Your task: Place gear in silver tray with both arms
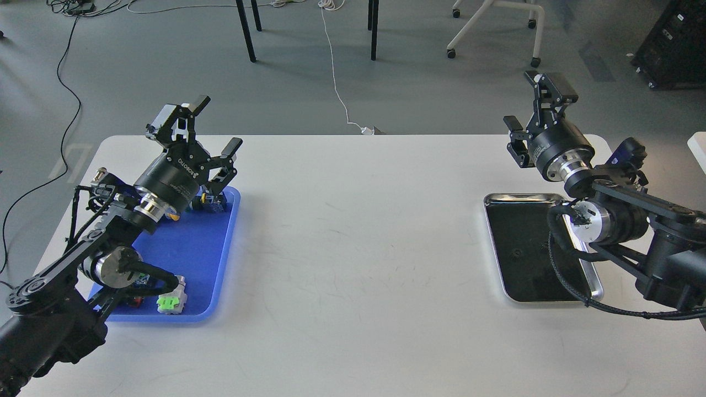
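Note:
The silver tray (492,242) lies on the right of the white table (358,248), its dark bottom showing only a faint small round mark. I cannot make out a gear anywhere. My right gripper (536,105) is open and empty, raised above the table's far right edge, beyond the silver tray; the right arm's elbow overlaps the tray's right rim. My left gripper (215,125) is open and empty, raised above the far end of the blue plastic tray (209,259).
The blue tray on the left holds several push-button switch parts: a green one (171,302) at its near end and dark ones (212,199) at the far end, partly hidden by my left arm. Chair legs and cables stand on the floor beyond the table.

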Motion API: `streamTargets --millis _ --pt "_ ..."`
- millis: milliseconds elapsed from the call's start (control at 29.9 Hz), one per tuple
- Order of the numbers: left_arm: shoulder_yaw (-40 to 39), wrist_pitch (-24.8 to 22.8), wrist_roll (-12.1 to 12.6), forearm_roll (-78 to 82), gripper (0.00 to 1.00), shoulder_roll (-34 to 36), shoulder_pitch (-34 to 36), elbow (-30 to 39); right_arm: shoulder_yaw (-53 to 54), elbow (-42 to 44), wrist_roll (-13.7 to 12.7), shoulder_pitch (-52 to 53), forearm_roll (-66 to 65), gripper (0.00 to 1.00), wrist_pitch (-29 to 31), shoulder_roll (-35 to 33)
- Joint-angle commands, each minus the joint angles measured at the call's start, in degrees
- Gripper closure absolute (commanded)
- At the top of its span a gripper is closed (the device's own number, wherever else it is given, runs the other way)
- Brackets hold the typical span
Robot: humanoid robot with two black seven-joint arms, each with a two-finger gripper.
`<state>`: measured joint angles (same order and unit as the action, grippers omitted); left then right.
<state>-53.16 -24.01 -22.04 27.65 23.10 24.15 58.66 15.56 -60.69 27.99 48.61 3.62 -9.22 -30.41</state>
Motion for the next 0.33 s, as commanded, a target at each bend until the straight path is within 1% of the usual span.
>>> streamTargets --millis 0,100,301 --pt "0.0 -0.1 0.6 0.0 0.02 -0.1 -0.5 -0.2 3.3 0.1 0.0 -3.6 1.1 0.03 1.6 0.4" --pt "0.0 -0.2 0.9 0.0 0.02 -0.1 -0.5 -0.2 2.8 -0.3 0.0 -5.1 0.4 0.01 2.1 0.6" --pt "-0.1 -0.2 1.0 0.0 0.02 -0.2 -0.5 -0.2 3.3 -1.2 0.0 -5.4 0.0 0.01 2.1 1.8"
